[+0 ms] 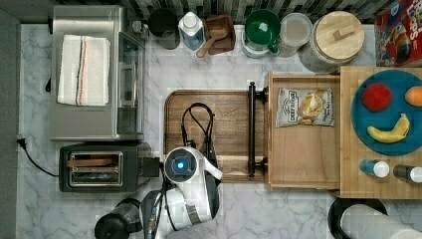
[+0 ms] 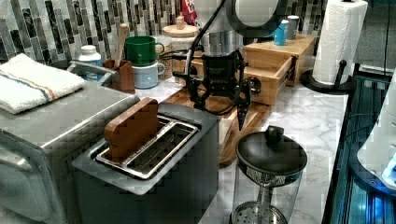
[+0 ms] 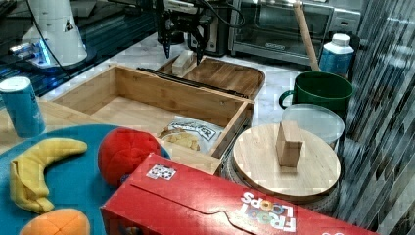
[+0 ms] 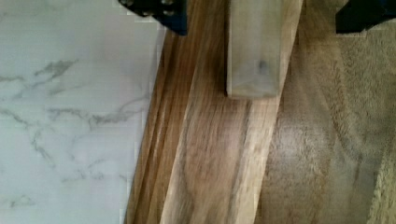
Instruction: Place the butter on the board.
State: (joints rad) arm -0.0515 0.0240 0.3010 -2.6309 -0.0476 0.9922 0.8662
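Nearest the wrist camera we see the butter point(image 4: 254, 46), a pale block lying flat on the board point(image 4: 210, 163) near its grooved edge beside the marble counter point(image 4: 65, 116), with the gripper point(image 4: 261, 14) spread wide, one dark finger on each side and neither touching it. In the right view the gripper point(image 3: 182, 46) hangs just above the butter point(image 3: 182, 62), fingers parted and empty. Beyond the board point(image 3: 225, 76) in the right view stands the toaster oven point(image 3: 284, 24).
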